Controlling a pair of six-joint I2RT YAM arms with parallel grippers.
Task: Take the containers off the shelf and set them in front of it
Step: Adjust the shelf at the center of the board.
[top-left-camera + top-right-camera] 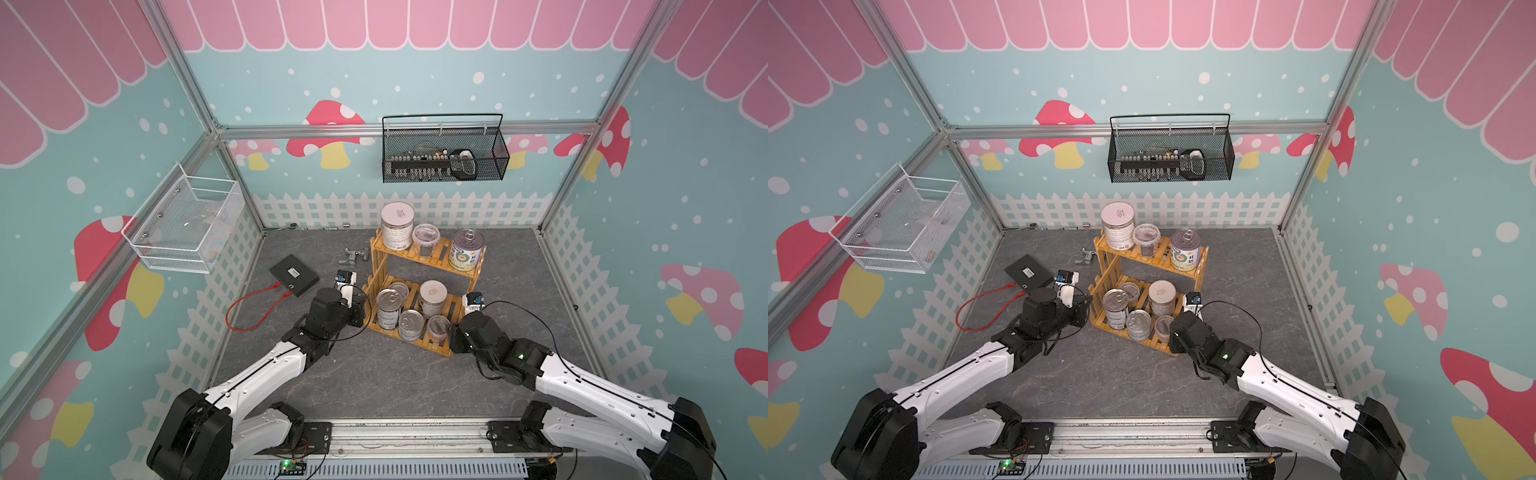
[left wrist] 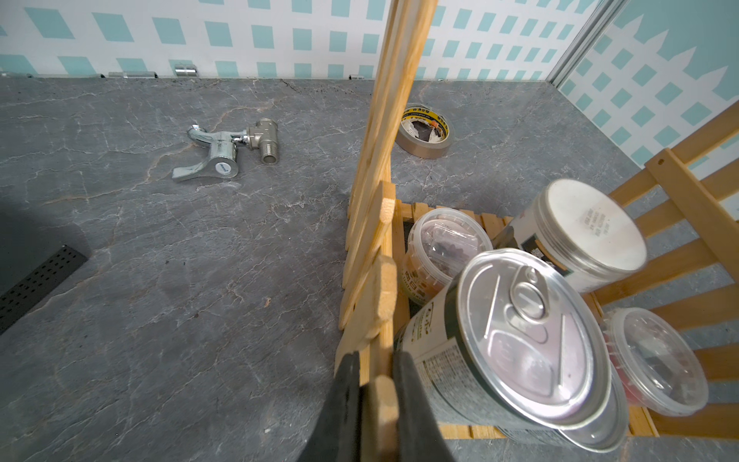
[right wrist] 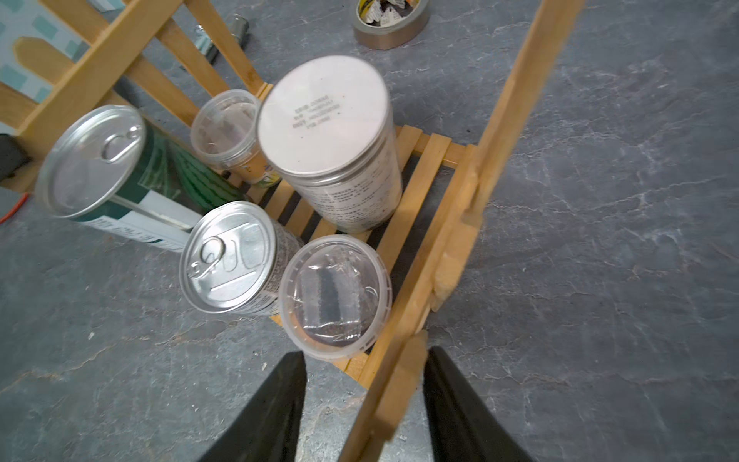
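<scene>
The left gripper (image 2: pixel 376 360) has its jaws clenched on the shelf's (image 2: pixel 380 248) side picket; the right gripper (image 3: pixel 366 354) has jaws apart, straddling the opposite picket.

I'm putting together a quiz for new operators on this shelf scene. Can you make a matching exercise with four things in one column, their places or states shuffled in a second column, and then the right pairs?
Things
1. tap
2. roll of tape
3. green-and-yellow tin
4. left hand

Places or states
a. on the upper tier of the shelf
b. shut on a side slat of the shelf
c. on the table, behind the shelf
d. on the table, between the shelf and the black box

Pairs: 1-d, 2-c, 3-a, 4-b
</scene>
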